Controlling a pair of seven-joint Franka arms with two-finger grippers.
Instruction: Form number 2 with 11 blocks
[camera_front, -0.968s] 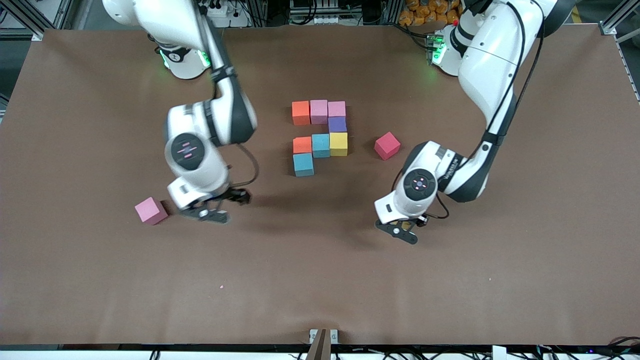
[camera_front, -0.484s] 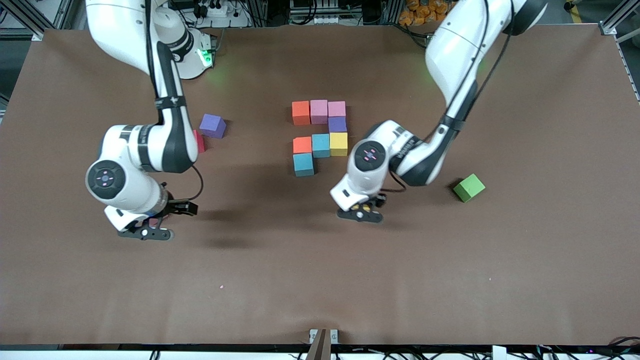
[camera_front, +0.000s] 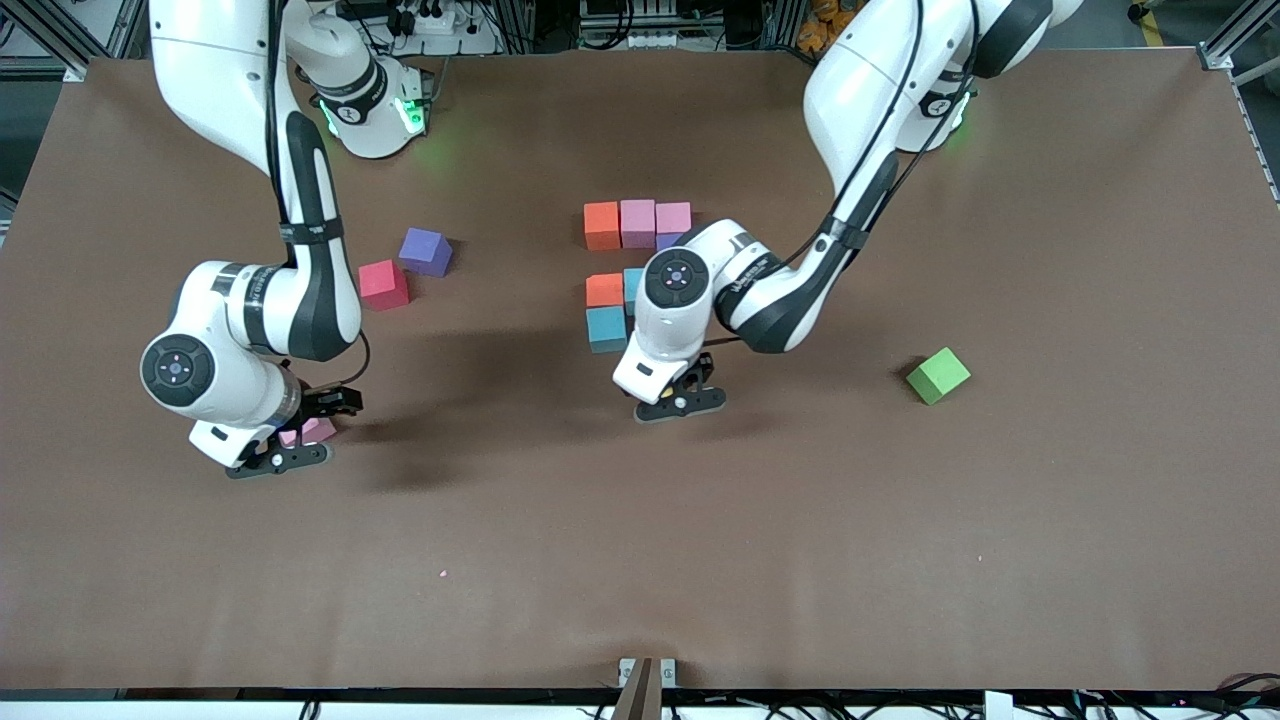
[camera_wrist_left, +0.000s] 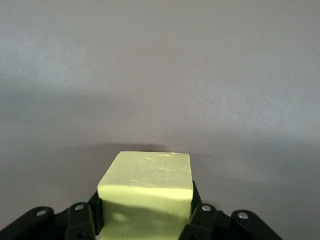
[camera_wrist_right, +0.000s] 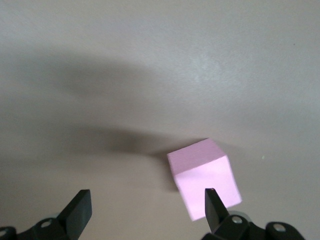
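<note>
Several blocks form a partial figure mid-table: an orange block and two pink blocks in a row, a purple one half hidden, then an orange and two blue blocks. My left gripper hangs just beside the lower blue block, shut on a yellow block. My right gripper is open, still well above a lone pink block that lies below one fingertip, off-centre. A green block lies toward the left arm's end.
A crimson cube and a loose purple cube sit together between the figure and the right arm's end. The left forearm covers part of the figure. The brown table stretches bare toward the front camera.
The left gripper has carried the yellow block from near the green block's side toward the figure. The right gripper swung out to the lone pink block and is still moving above it.
</note>
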